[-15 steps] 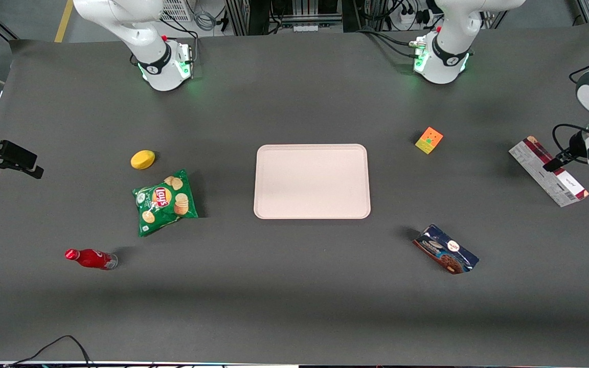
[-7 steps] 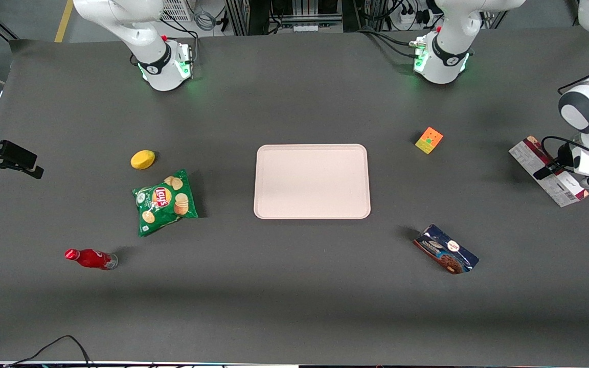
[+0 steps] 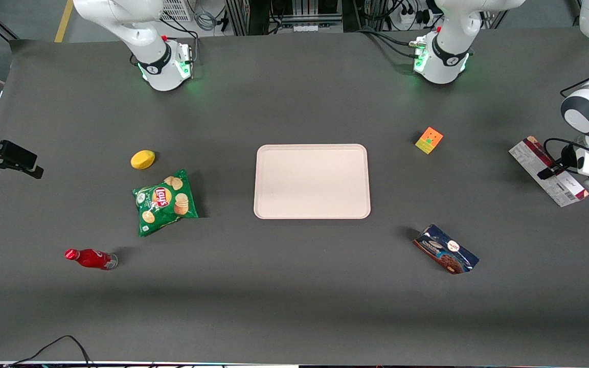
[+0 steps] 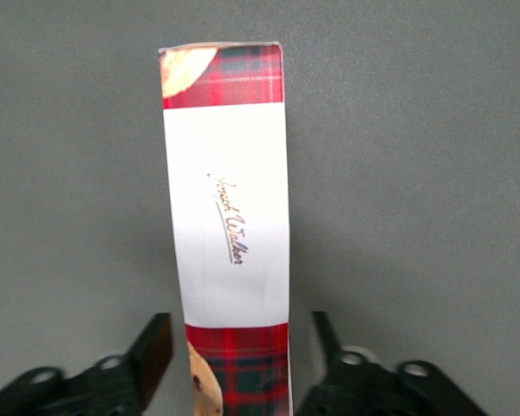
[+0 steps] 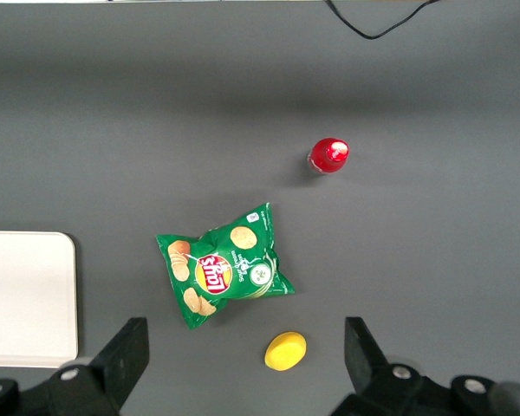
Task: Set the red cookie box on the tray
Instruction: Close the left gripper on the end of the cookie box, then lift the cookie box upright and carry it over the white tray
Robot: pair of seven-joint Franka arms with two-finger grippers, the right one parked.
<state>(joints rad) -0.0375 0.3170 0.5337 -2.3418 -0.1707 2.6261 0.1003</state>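
The red cookie box (image 3: 529,156) stands on its long edge on the dark table at the working arm's end, with its white-grey printed face toward the camera in the front view. My gripper (image 3: 581,176) hovers over the middle of the box. In the left wrist view the gripper (image 4: 241,364) is open. Its two black fingers (image 4: 156,355) straddle the plaid part of the red cookie box (image 4: 230,217), with a gap showing on each side. The pale pink tray (image 3: 312,181) sits bare at the middle of the table, well away from the box.
A blue cookie package (image 3: 445,249) and a coloured cube (image 3: 429,140) lie between the tray and the box. Toward the parked arm's end are a green chips bag (image 3: 165,202), a yellow lemon (image 3: 142,159) and a red bottle (image 3: 91,258).
The working arm has come down lower over the middle of the box. The box and everything else on the table have stayed put.
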